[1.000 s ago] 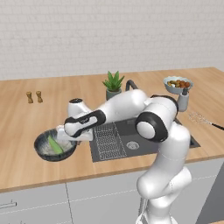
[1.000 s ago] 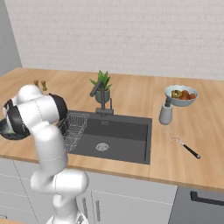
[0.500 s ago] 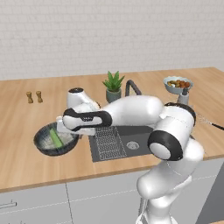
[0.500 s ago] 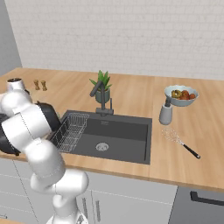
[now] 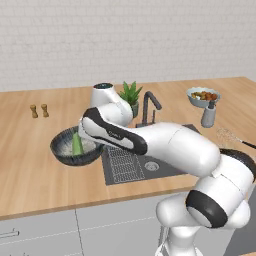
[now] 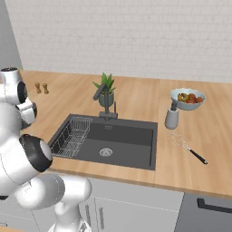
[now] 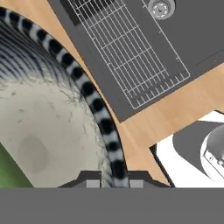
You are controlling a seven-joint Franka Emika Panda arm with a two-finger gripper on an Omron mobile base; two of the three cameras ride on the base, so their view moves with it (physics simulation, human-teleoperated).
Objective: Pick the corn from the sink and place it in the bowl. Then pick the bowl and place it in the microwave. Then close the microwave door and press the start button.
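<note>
The corn (image 5: pixel 77 144) was seen lying inside the bowl (image 5: pixel 64 152), a green sliver of it also caught at the lower left of the hand view, so the first step could be judged done. The bowl was held lifted above the wooden counter (image 5: pixel 30 170) just left of the sink (image 5: pixel 167 165), its rim close to the sink's edge, with the wire rack (image 7: pixel 127 52) and the steel drain (image 7: pixel 160 8) visible beyond it in the hand view.

The gripper (image 7: pixel 111 183) was positioned at the bowl's right rim. In the hand view the striped rim (image 7: pixel 94 105) was seen running down between the two finger tips, one on the pale inside and one on the outside. The jaws were nearly closed, so a clench on the rim was judged likely. In the left base view the hand was mostly hidden behind the arm's forearm.

Left to be done, as judged: the bowl to be carried to the microwave and set inside, the door to be shut, the start button to be pressed.
</note>
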